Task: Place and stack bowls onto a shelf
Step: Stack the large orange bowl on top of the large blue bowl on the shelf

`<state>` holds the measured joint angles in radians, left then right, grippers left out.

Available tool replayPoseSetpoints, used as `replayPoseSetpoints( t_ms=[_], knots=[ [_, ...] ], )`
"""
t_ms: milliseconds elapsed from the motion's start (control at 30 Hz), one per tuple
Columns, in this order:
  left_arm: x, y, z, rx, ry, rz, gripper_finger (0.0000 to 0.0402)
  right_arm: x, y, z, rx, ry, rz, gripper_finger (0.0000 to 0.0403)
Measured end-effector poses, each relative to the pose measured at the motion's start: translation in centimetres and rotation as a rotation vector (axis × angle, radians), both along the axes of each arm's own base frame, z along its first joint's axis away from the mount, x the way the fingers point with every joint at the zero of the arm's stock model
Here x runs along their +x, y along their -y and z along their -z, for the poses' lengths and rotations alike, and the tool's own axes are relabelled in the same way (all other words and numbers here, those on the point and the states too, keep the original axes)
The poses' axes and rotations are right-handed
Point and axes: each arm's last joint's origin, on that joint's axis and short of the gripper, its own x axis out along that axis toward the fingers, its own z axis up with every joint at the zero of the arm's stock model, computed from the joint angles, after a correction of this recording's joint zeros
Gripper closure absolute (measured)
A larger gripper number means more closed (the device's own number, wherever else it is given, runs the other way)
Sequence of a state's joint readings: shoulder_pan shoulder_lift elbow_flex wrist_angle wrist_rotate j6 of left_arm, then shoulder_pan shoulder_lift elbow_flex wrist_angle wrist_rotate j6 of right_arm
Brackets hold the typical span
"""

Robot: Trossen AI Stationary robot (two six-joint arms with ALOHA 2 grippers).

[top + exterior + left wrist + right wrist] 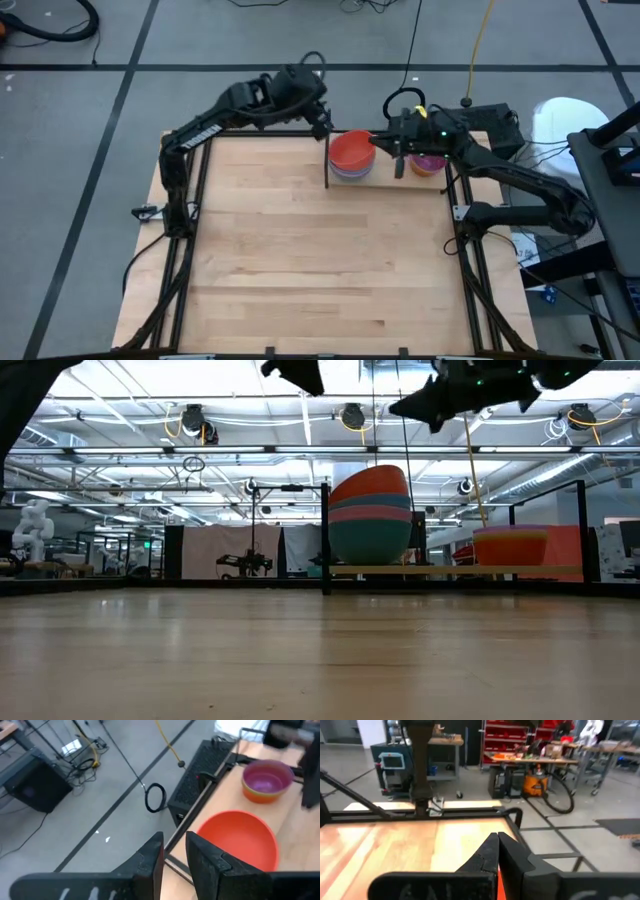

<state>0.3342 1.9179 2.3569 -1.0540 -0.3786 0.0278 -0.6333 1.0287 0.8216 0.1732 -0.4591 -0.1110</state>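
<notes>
On the shelf (450, 570) at the table's far edge stands a stack of bowls (370, 515): a red-orange bowl (351, 150) sits tilted on top of pink and teal ones. To its right, a purple bowl (267, 779) is nested in an orange one (510, 546). My left gripper (324, 122) hovers above the shelf's black post (327, 165), just left of the stack, open with nothing between its fingers (150, 857). My right gripper (376, 140) is shut and empty, held level above the gap between the two stacks.
The bare wooden tabletop (320, 260) stretches from the shelf to the near edge, framed by black rails (190, 230). A black box (200, 775) and cables lie on the floor just beyond the table's far edge.
</notes>
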Motion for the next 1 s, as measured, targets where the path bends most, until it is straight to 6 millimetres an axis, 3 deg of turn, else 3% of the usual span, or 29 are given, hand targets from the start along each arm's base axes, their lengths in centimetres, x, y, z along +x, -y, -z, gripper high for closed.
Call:
replayPoseSetpoints(
  t_ms=[300,767,867,1000],
  knots=[
    [-2.2,-1.0,-1.5,-0.004,0.048,-0.059,0.0314,3.5,0.9,3.4,0.081,-0.087,-0.060,0.0403],
    [-3.5,-2.2,-0.6,-0.081,-0.019,-0.139,0.0314,5.9,1.9,7.9,0.210,-0.235,-0.069,0.0403],
    [-3.6,-2.2,-0.5,-0.088,-0.043,-0.140,0.0314,5.9,2.0,8.0,0.213,-0.239,-0.069,0.0403],
    [-3.9,-2.1,-0.2,-0.094,-0.093,-0.131,0.0314,5.1,1.4,6.1,0.163,-0.178,-0.072,0.0403]
  ],
)
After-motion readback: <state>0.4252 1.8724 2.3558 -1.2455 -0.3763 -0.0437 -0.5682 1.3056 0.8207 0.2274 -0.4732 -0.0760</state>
